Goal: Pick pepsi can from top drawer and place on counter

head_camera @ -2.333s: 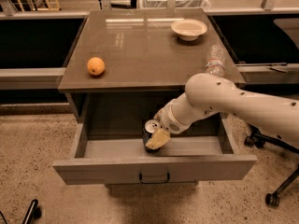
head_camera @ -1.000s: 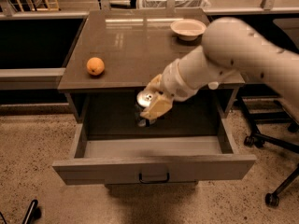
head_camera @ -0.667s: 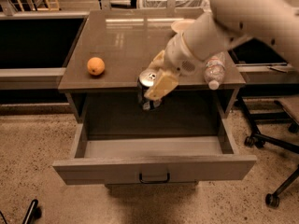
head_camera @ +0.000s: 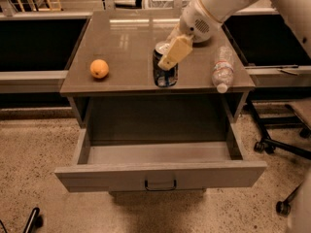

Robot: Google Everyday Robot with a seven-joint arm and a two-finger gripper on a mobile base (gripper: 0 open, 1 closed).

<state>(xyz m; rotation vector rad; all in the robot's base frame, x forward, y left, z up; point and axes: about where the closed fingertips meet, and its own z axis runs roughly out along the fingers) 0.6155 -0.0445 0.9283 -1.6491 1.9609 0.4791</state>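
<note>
The pepsi can [head_camera: 164, 74] is dark blue with a silver top and stands upright at the front middle of the counter [head_camera: 126, 47]. My gripper [head_camera: 171, 52] is shut on the pepsi can near its top, with one tan finger [head_camera: 176, 51] across its front. The white arm reaches down from the upper right. The top drawer [head_camera: 160, 171] stands pulled open below the counter, and I see nothing inside it. Whether the can rests on the counter or hangs just above it, I cannot tell.
An orange [head_camera: 99, 68] sits on the counter's left. A clear water bottle [head_camera: 221, 70] lies on the counter's right near the edge. A chair base with wheels [head_camera: 282, 149] stands at the right of the cabinet. The floor is speckled.
My gripper has lifted the pepsi can out of the open drawer and carried it up and back over the counter's front. The bowl at the back is now hidden behind my arm.
</note>
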